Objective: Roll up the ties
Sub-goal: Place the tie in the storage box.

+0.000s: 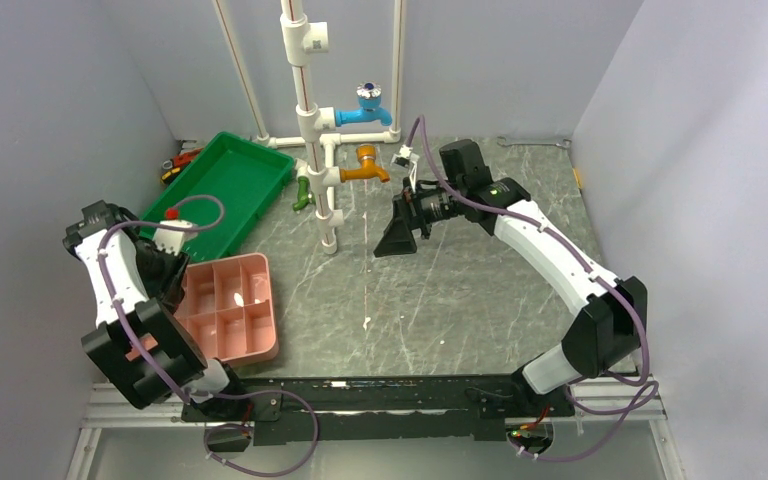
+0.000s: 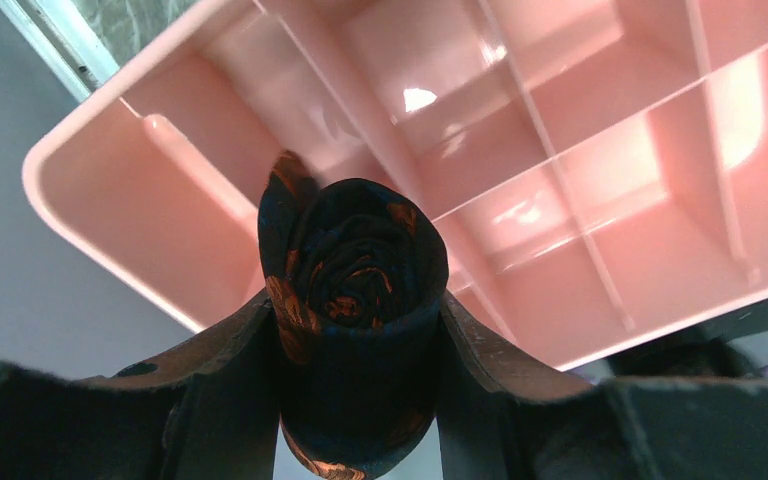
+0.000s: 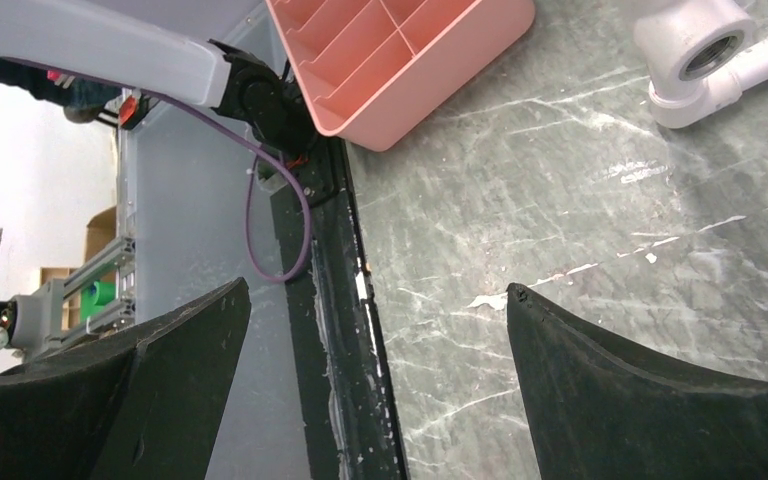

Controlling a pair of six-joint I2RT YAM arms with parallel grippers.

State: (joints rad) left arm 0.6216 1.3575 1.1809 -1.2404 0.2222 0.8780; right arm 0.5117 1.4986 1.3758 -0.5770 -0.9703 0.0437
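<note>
A rolled tie (image 2: 355, 290), black with orange-red flowers, stands on end between my left gripper's (image 2: 352, 302) fingers, which are shut on its sides. It hangs just above the near left compartments of the pink organizer box (image 2: 100, 110). In the top view the left gripper (image 1: 168, 275) sits at the left edge of the pink box (image 1: 260, 352), and the arm hides the tie. My right gripper (image 1: 397, 238) hovers over the middle of the table, open. Nothing lies between its fingers (image 3: 377, 288).
A green tray (image 1: 225, 185) lies behind the pink box. A white pipe stand (image 1: 325, 215) carries a blue tap (image 1: 365, 110), an orange tap (image 1: 365, 168) and a green valve (image 1: 303, 193), just left of the right gripper. A wrench (image 1: 535, 143) lies at the back right.
</note>
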